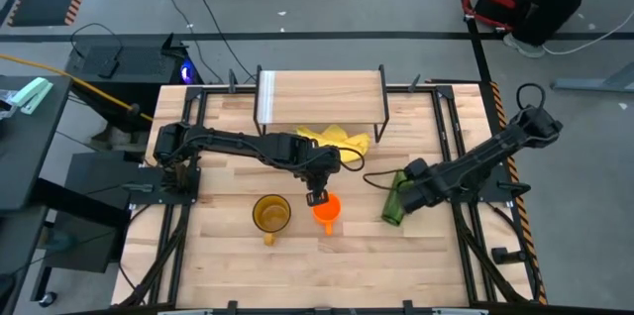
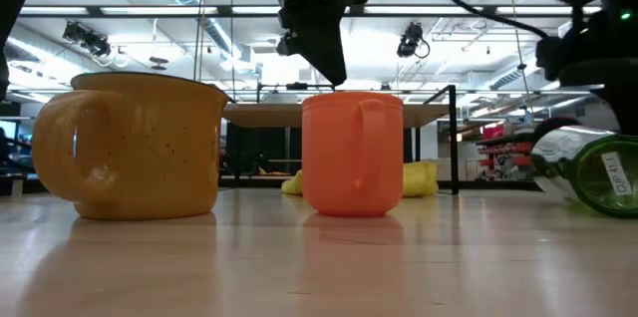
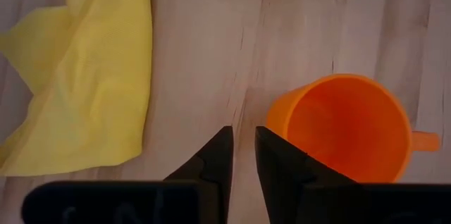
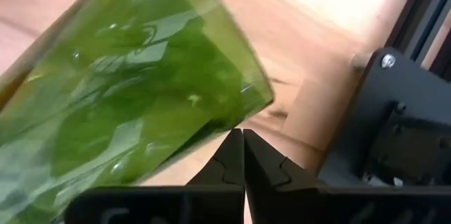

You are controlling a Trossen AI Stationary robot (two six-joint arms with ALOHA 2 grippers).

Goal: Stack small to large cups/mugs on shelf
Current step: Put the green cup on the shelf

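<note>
Here the left gripper (image 1: 317, 197) hovers just above the orange mug (image 1: 327, 209) mid-bench, jaws slightly parted and empty; judged best, straddle the rim squarely before closing.

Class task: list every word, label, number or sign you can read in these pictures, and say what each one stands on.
Green tumbler, lying on its side: a white label with dark print, too blurred and tilted to read.
Orange mug, yellow mug, shelf, cloth: no text visible.
Nothing else readable.
</note>
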